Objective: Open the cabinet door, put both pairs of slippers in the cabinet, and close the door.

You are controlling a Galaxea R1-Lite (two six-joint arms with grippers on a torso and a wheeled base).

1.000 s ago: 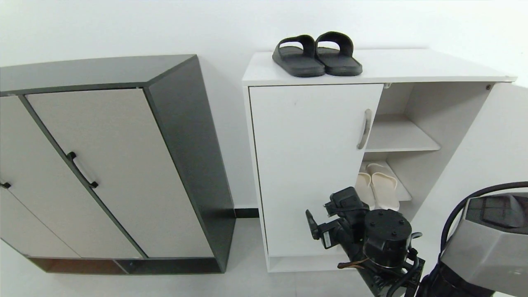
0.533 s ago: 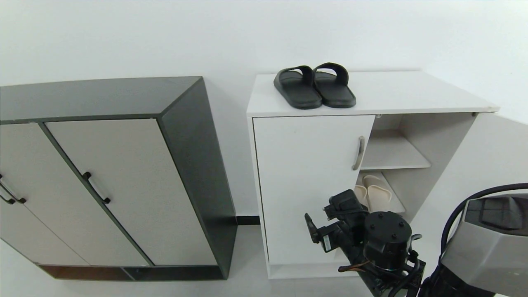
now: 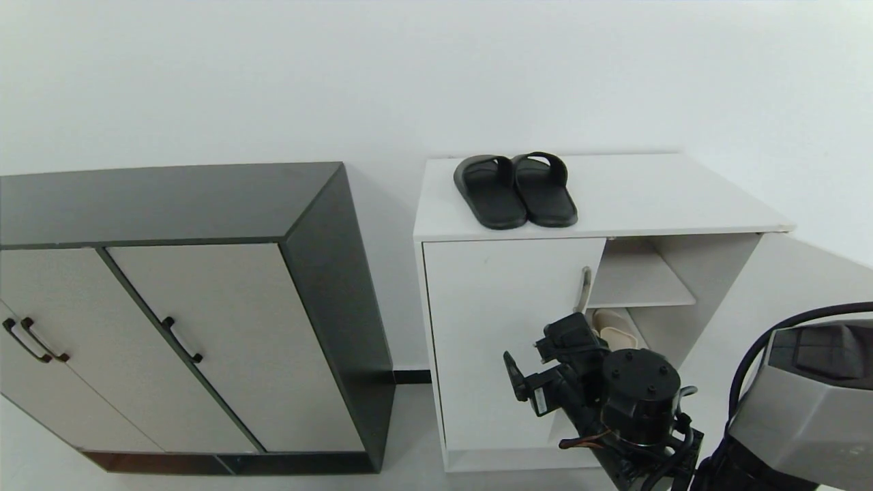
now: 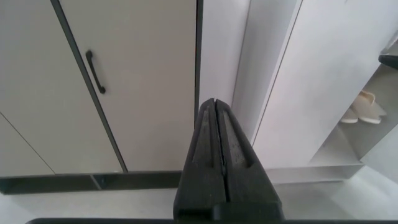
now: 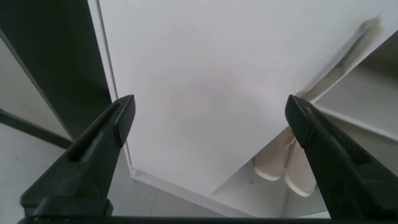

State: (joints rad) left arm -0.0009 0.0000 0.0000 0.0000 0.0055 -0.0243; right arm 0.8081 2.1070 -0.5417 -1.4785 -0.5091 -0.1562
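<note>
- Black slippers [image 3: 515,189] sit side by side on the top of the white cabinet [image 3: 655,194], at its left end, toes toward the wall.
- They are well above and farther back than my right gripper [image 5: 208,112], which is low in front of the cabinet's closed left door [image 3: 501,320].
- My right gripper's fingers are spread wide, with nothing between them, and the door panel faces them.
- Cream slippers [image 3: 614,322] lie on the lower shelf in the open right half of the cabinet, just right of the door handle [image 3: 584,290] and beyond my right gripper.
- An upper shelf [image 3: 641,285] sits above the cream pair.
- My left gripper [image 4: 214,104] has its fingers pressed together, holding nothing, and points at the gap between the white cabinet and the dark cabinet [image 3: 204,198] to its left.
- The dark cabinet's doors are closed.
</note>
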